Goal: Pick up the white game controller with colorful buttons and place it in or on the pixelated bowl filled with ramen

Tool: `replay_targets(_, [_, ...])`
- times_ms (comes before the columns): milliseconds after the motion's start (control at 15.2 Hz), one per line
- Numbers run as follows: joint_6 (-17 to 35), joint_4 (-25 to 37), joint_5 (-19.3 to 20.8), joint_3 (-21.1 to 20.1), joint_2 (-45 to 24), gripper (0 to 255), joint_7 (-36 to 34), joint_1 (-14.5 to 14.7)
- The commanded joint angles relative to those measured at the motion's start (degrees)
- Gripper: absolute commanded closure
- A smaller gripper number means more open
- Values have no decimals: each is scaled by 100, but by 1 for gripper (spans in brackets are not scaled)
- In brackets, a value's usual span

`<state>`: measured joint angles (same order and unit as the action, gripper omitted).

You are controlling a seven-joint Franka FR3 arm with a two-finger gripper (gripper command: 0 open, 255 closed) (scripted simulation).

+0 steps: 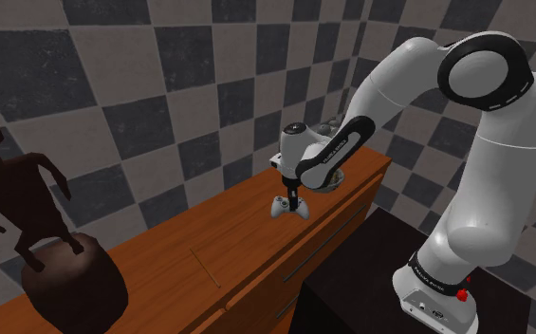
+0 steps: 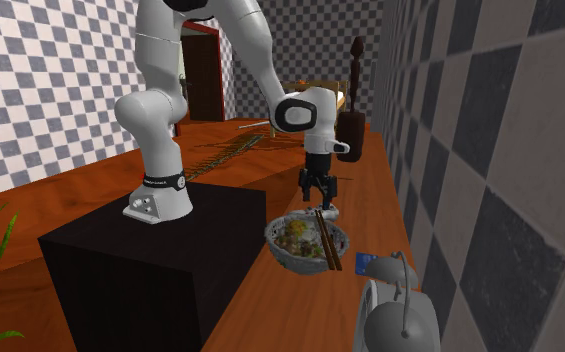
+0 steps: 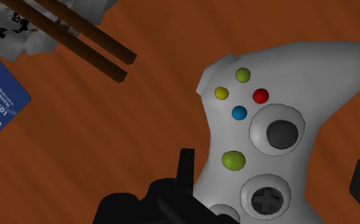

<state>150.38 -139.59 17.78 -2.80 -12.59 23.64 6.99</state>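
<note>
Straddling the controller, the end effector hangs released, one black finger to each side of the white shell and neither plainly touching it. The controller lies face up on the bench, just beside the bowl, whose chopsticks jut toward it. I judge the shell light, stiff and rather slick, with curved grips that could squirm out of a pinch. The middle of the body, between the thumbsticks, looks the safest place to close. A blue card lies near the bowl. The bench is long, smooth brown wood, with a dark human-figure statue at the shoulder view's far left. Behind it rises a grey checkered wall.
</note>
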Motion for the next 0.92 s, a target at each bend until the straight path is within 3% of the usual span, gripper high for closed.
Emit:
replay_targets(0, [155,38,87,45,-188,0,-48,0])
replay_targets(660, [332,61,188,103,-389,0,-121,15])
replay_targets(726, [332,61,188,103,-389,255,-121,15])
replay_targets(858, [332,61,188,103,-390,255,-121,15])
